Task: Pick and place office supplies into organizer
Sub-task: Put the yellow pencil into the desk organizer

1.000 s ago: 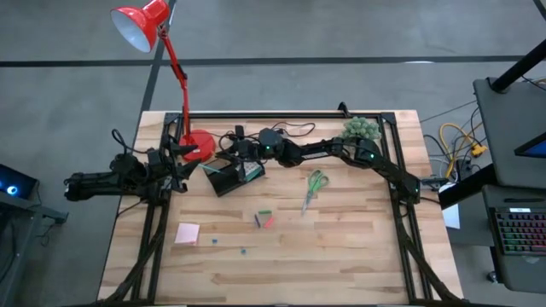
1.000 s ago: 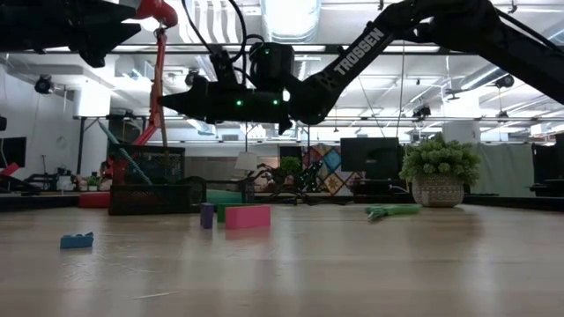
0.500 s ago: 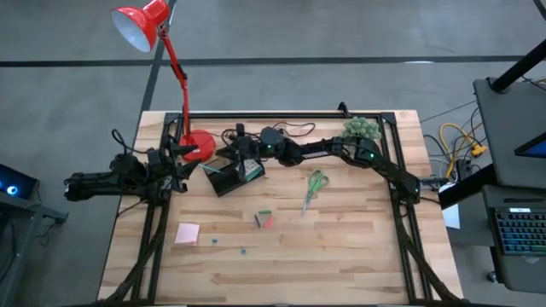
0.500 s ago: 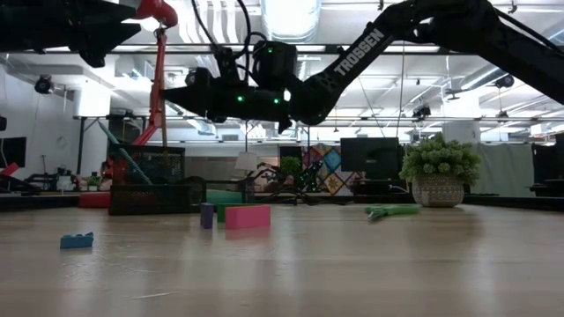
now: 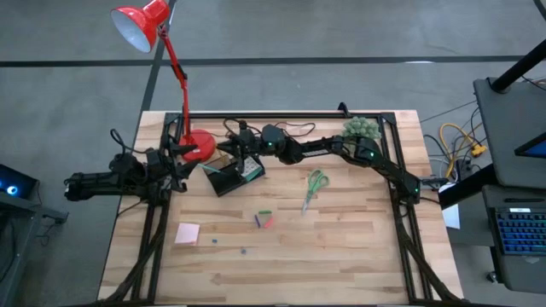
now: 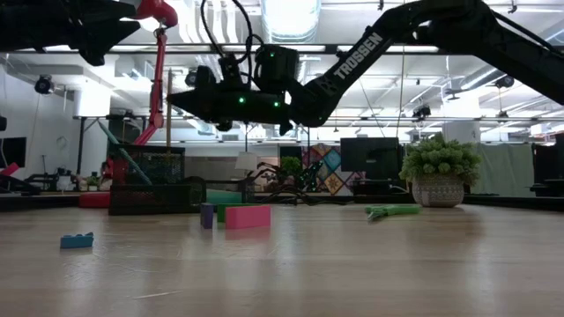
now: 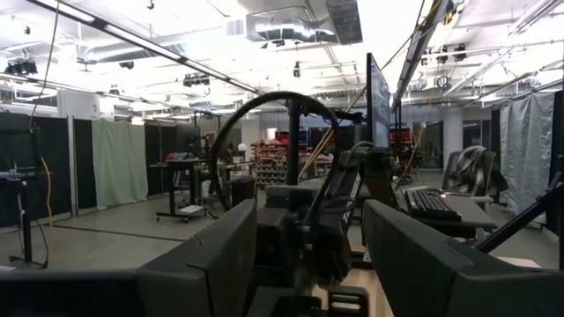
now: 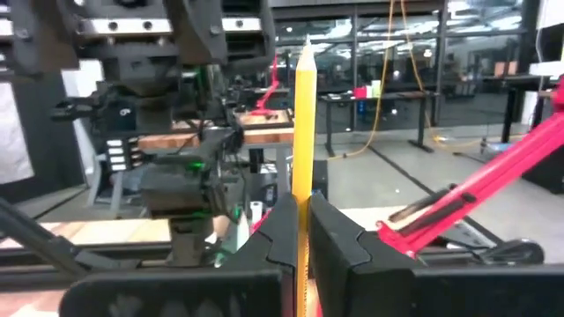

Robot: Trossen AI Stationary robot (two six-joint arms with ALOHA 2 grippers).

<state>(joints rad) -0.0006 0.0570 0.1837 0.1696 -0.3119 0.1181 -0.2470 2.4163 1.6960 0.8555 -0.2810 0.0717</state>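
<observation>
One risk stands out: the right gripper [image 8: 298,231], clamped tight on the upright wooden pencil [image 8: 305,132] above the organizer [image 5: 223,177], could drop it past the compartments just below if released off-centre.

Yellow pencil [image 8: 305,132] upright above black organizer [image 5: 223,178]; scissors [image 5: 315,189] flat nearby.
</observation>
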